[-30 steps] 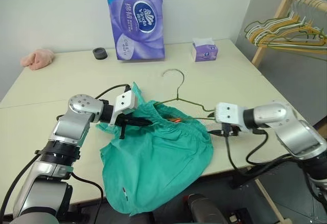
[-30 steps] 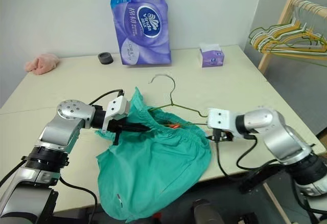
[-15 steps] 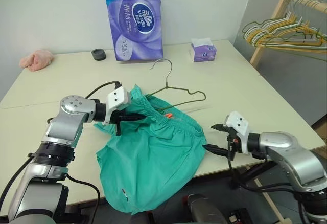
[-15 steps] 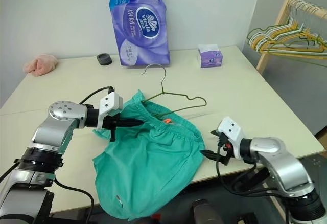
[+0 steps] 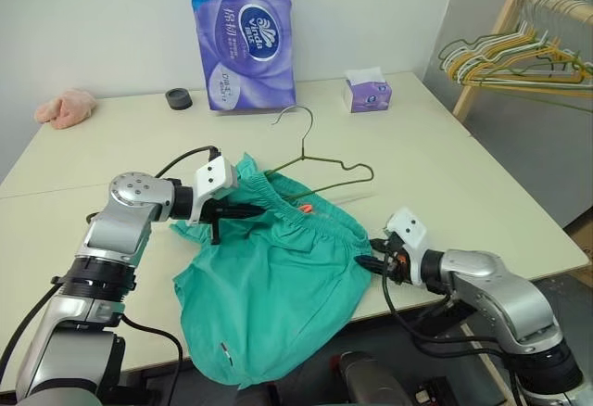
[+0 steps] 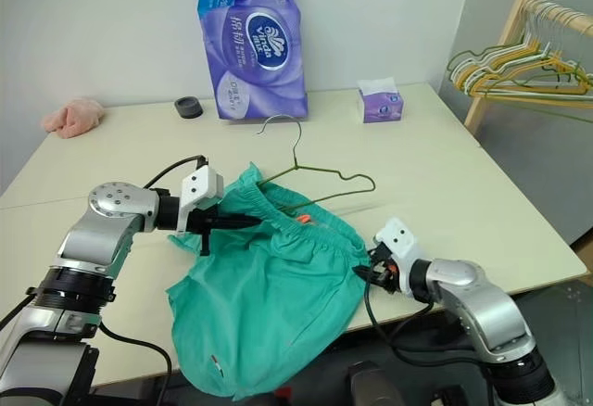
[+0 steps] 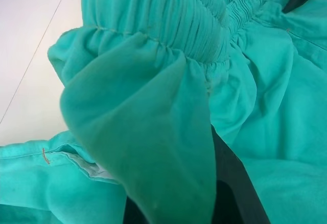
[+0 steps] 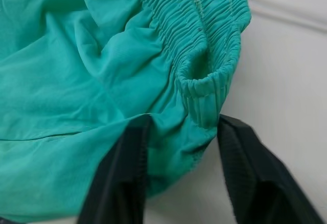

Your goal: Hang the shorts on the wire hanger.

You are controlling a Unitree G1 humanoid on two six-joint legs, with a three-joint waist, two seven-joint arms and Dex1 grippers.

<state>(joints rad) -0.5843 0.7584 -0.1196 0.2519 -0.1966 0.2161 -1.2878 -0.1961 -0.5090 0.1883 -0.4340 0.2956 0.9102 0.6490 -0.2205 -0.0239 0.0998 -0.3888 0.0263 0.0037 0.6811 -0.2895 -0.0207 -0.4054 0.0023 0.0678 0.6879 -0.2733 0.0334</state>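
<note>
Indoors, cream table (image 5: 445,160), white wall (image 5: 93,17)

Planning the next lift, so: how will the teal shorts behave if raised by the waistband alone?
Probably floppy: the shorts already sag and drape over the table edge, so the legs would hang down. Probably light, since the thin fabric folds and bunches over the left pincer. The gathered elastic waistband would likely stretch rather than hold its shape.
</note>
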